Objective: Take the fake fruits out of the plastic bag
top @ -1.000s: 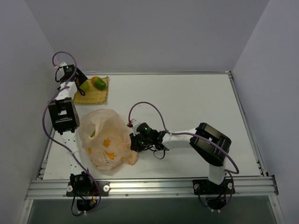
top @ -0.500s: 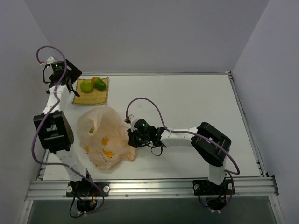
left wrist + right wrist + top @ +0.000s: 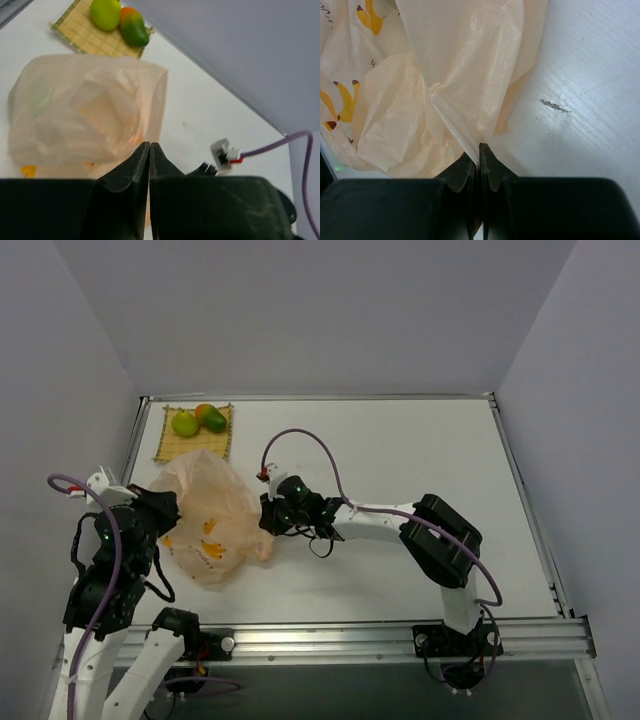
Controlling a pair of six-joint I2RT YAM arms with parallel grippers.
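Observation:
The crinkled peach plastic bag (image 3: 205,525) lies at the left of the table, and its yellow printed marks show at the left of the right wrist view (image 3: 445,75). My right gripper (image 3: 268,518) is shut on a gathered fold of its right edge (image 3: 479,147). Two fake fruits rest on the yellow mat (image 3: 195,447): a round yellow-green one (image 3: 185,424) and a green-and-orange oval one (image 3: 211,419). A faint green shape (image 3: 39,101) shows through the bag. My left gripper (image 3: 149,145) is shut on nothing, just at the bag's near-left side (image 3: 163,510).
The woven mat (image 3: 90,39) sits in the far left corner against the wall. The right arm's purple cable (image 3: 300,440) loops above the table's middle. A metal rail (image 3: 330,638) runs along the near edge.
My left arm swung back from the mat to the bag's near-left side and its jaws closed, with the round fruit left on the mat. The right gripper drew the bag's edge slightly farther back.

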